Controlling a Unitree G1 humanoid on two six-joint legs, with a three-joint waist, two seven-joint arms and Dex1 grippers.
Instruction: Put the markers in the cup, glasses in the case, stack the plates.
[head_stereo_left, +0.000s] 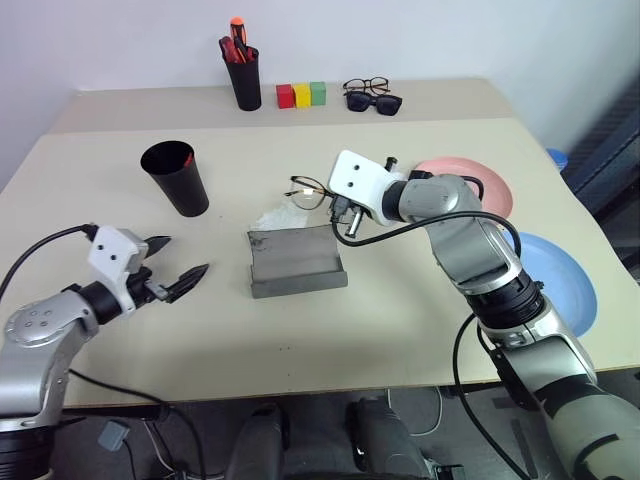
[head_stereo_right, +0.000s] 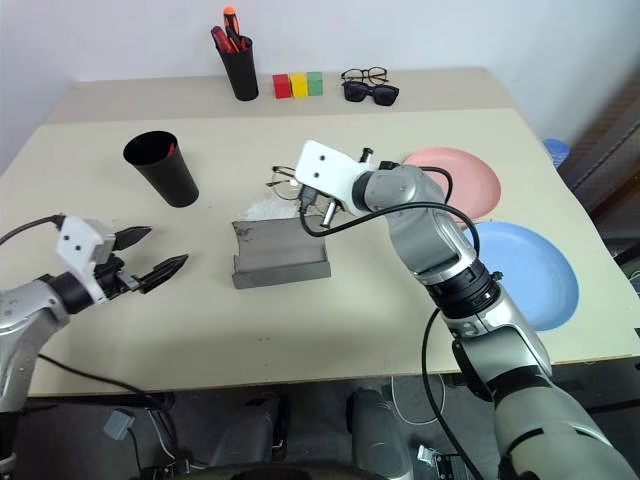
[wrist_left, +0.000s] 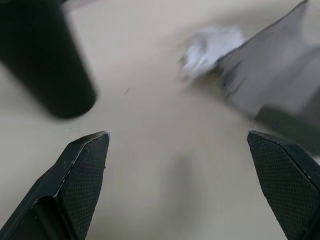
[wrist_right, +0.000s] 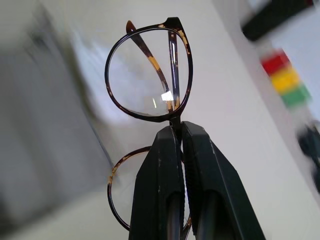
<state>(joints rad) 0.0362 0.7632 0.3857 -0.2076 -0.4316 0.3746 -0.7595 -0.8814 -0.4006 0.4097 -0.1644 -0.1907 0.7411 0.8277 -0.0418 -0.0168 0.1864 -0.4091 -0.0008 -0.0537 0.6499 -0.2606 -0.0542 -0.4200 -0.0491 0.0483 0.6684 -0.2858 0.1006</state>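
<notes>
Left eye view: a broad beige table with a smooth matt top is recorded beneath both arms. A round light blue plate of plain plastic lies flat to the right of the right claw, and a slightly smaller salmon pink plate lies beyond it, partly covered by the right arm; the two are apart, not stacked. A dark grey rectangular case with a felt-like surface stands open just below the right claw and between the two claws. A tapered matt black cup is placed beyond the left claw, upright; something red shows at its inner rim, its contents otherwise not made out. A narrower black pot holding bunched red and orange pens stands at the far edge, well apart from both claws. Red, yellow and green blocks are set in a row beside it. Dark sunglasses and a black-rimmed clear pair lie further right. A crumpled white item lies behind the case.

The thin wire-framed glasses, with round clear lenses, are clamped at the bridge by the right claw, whose black fingers are pressed together on the frame, above the table by the case. The left claw is spread wide, nothing between its textured black fingers. No readable writing is found.
</notes>
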